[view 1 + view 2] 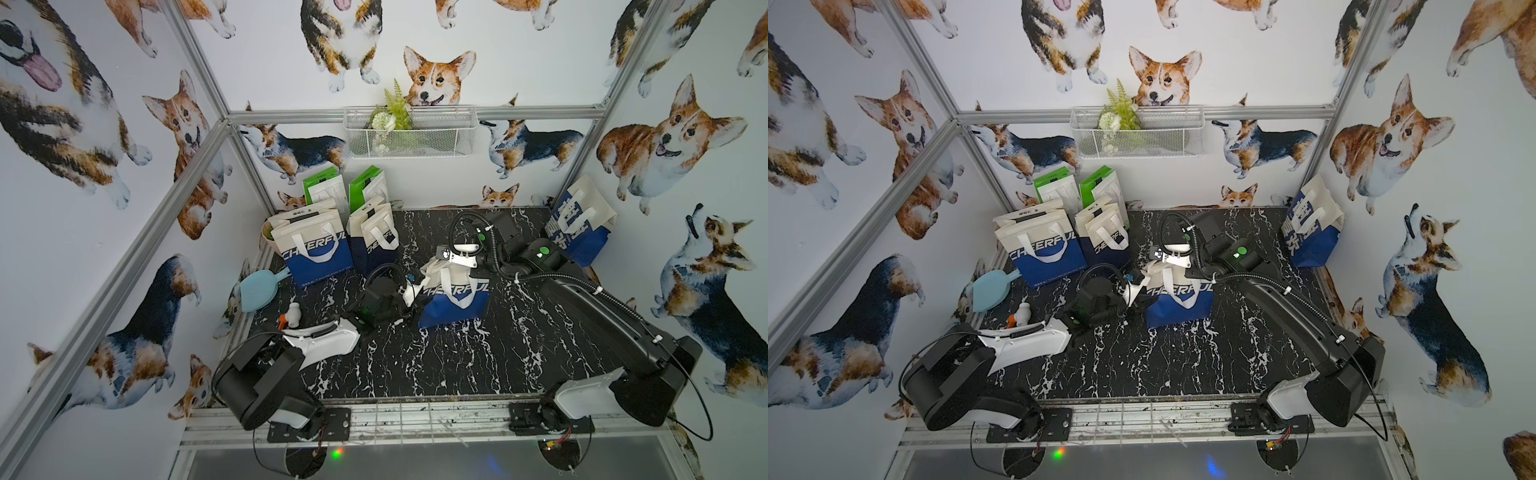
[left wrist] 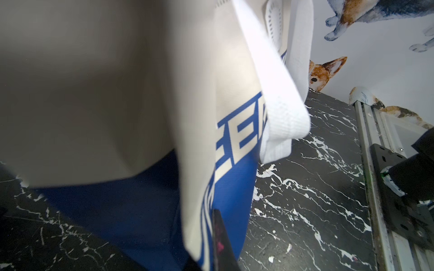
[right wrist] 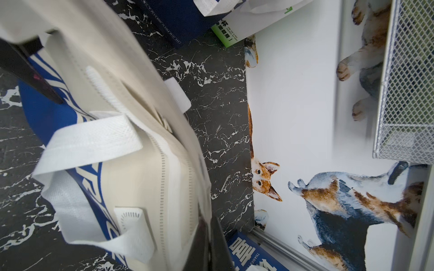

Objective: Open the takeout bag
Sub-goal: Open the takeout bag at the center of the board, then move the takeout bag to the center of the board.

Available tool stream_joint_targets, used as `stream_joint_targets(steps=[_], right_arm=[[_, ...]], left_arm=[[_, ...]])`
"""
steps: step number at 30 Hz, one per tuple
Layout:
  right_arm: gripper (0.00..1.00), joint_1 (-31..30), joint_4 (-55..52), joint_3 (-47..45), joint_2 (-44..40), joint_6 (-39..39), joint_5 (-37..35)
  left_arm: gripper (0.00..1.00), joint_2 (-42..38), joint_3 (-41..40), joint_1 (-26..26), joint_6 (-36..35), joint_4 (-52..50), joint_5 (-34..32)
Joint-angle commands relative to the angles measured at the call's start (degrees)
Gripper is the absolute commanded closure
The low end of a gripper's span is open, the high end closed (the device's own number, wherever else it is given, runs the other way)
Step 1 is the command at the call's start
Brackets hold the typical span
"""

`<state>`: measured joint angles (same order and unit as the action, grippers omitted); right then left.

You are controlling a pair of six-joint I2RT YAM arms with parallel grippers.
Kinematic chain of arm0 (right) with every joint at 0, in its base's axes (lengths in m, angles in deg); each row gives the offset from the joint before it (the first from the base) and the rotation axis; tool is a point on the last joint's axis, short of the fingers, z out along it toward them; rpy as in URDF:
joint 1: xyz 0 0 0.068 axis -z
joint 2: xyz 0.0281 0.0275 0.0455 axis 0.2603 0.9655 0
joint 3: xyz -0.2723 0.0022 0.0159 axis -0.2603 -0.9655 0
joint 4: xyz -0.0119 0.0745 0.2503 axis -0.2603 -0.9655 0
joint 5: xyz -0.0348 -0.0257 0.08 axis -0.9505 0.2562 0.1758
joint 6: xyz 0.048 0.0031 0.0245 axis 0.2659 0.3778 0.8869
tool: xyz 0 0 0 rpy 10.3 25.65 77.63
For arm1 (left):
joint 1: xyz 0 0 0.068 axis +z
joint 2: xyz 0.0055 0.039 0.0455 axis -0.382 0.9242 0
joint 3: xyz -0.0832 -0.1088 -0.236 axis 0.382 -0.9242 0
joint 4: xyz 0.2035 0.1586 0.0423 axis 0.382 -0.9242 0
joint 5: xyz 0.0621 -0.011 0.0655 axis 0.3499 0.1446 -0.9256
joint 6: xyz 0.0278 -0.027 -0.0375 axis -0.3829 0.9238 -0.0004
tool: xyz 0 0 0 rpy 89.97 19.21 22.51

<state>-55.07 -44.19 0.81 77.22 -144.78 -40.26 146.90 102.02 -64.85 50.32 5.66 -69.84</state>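
Takeout bag (image 1: 455,305) x1 ctr; green bags (image 1: 314,183) x2 back.

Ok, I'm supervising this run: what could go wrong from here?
The left claw and right claw are both shut on the standing takeout bag, which looks light: pulling may lift or tip it rather than open it. The right claw seems to pinch the rim with a handle close by, so both walls could move together.
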Motion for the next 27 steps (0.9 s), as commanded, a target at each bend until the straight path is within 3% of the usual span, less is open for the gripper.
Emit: stream_joint_targets(steps=[1,6,11,16,21,27], right_arm=[[1.00,1.35,-2.66,4.78,1.20,-4.47,0.24],[1.00,3.16,-5.56,10.27,3.96,-8.26,1.55],[1.00,3.02,-5.76,11.44,4.68,-4.99,4.84],[0.54,2.02,1.59,5.88,1.67,3.05,4.03],[0.45,1.71,11.87,-3.12,-7.66,17.42,8.13],[0.39,1.81,26.92,-19.29,-24.84,27.29,11.88]], left_arm=[[1.00,-0.13,-0.28,-0.02,-0.78,-5.99,-0.40],[1.00,0.73,0.22,-0.02,-0.79,-6.30,-0.15],[1.00,0.39,0.06,0.02,-0.81,-6.35,-0.23],[1.00,0.56,0.02,-0.01,-0.72,-6.33,-0.23],[1.00,-1.17,-0.98,-0.01,0.62,-6.34,-1.21],[1.00,-6.79,-3.00,0.26,2.87,-7.79,-8.27]])
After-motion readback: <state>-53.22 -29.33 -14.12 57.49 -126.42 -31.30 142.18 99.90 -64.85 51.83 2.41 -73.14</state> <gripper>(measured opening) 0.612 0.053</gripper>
